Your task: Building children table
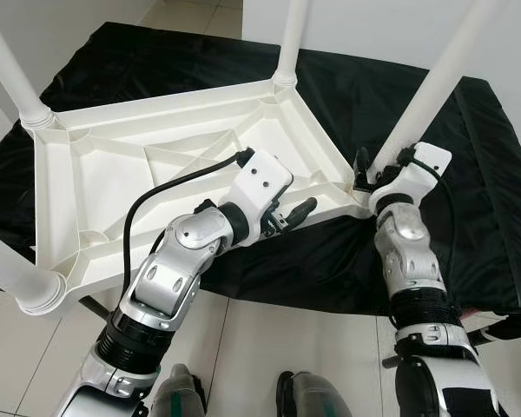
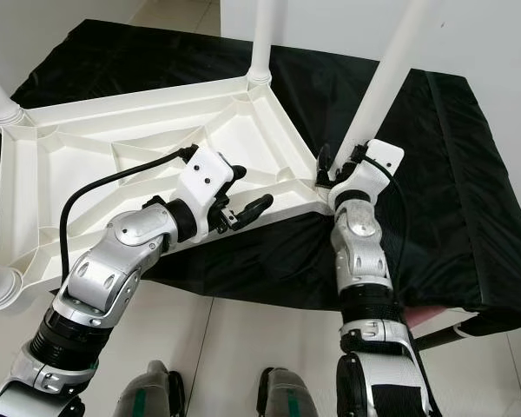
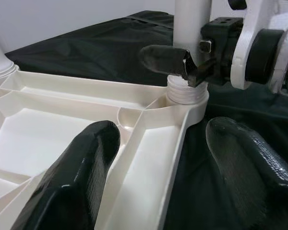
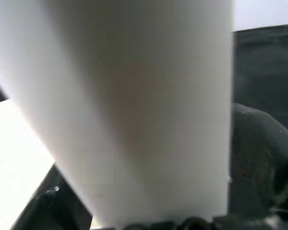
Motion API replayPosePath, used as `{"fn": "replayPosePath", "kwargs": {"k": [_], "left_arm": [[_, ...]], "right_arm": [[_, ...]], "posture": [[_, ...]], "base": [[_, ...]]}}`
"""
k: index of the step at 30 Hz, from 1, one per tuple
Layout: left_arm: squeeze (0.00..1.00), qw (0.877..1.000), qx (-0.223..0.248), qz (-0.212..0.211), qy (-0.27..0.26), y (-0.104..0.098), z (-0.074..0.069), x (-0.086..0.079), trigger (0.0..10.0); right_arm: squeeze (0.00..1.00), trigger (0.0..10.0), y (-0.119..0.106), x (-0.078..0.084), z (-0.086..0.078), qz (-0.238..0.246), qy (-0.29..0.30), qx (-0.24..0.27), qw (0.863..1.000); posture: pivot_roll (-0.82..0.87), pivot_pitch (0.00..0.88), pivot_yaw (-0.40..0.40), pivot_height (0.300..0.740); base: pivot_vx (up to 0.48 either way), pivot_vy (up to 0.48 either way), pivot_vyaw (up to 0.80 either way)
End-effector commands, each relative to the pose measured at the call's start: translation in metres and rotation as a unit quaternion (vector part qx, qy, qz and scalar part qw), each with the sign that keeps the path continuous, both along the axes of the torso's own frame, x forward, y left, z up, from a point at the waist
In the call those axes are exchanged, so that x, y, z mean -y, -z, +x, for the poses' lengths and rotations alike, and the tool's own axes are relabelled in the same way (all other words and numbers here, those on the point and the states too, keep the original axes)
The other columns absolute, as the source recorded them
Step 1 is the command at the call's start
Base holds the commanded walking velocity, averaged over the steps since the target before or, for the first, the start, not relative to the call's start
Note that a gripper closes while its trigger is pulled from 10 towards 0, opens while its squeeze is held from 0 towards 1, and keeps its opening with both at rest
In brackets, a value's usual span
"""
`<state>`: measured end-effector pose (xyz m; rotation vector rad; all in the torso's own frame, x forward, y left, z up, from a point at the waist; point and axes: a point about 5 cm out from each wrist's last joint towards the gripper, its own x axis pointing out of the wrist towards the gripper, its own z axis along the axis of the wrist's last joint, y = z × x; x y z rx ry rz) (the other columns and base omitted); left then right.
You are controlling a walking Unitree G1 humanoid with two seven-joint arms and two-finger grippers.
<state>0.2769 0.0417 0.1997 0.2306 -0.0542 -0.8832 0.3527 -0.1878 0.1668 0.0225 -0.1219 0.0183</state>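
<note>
Right gripper (image 1: 375,176) is open around the leg (image 1: 434,82) low, just above its near-right socket; leg leans right, thread probably not seated. Left gripper (image 1: 295,213) is wide open astride the tabletop (image 1: 113,174) rim, just left.

Both eye views look steeply down from the head onto the upturned white table (image 1: 156,165); the left wrist view faces its near corner closely; the right wrist view presses against the leg (image 4: 134,110).
</note>
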Motion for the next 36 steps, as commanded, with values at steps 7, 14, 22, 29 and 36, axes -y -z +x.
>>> {"fn": "replayPosePath", "kwargs": {"k": [7,14,22,29,36], "left_arm": [[0.00,1.000,0.010,-0.004,0.000,-0.006,-0.002,0.003,10.0],[0.00,1.000,0.011,-0.005,0.002,-0.007,-0.003,0.003,10.0],[0.00,1.000,0.012,-0.006,0.004,-0.008,-0.003,0.005,10.0],[0.00,1.000,0.009,-0.009,0.013,-0.008,-0.005,0.010,10.0],[0.00,1.000,0.007,-0.011,0.015,-0.008,-0.006,0.012,10.0]], "right_arm": [[0.00,10.0,-0.004,-0.007,0.005,-0.007,-0.138,-0.011,0.990],[0.00,10.0,0.002,0.000,0.006,-0.021,-0.185,-0.033,0.982],[0.00,10.0,0.009,0.012,0.005,-0.042,-0.212,-0.054,0.975],[0.00,0.0,0.017,0.017,0.006,-0.051,-0.222,-0.066,0.972],[0.00,0.0,0.020,0.019,0.006,-0.042,-0.218,-0.071,0.972]], "posture": [[-0.02,0.030,-0.049,0.740],[-0.02,0.024,-0.048,0.740],[-0.02,0.015,-0.051,0.740],[-0.03,0.012,-0.047,0.740],[-0.03,0.020,-0.049,0.740]], "base": [[0.000,0.000,0.00],[0.000,0.000,0.00],[0.000,0.000,0.00],[0.000,0.000,0.00],[0.000,0.000,0.00]]}}
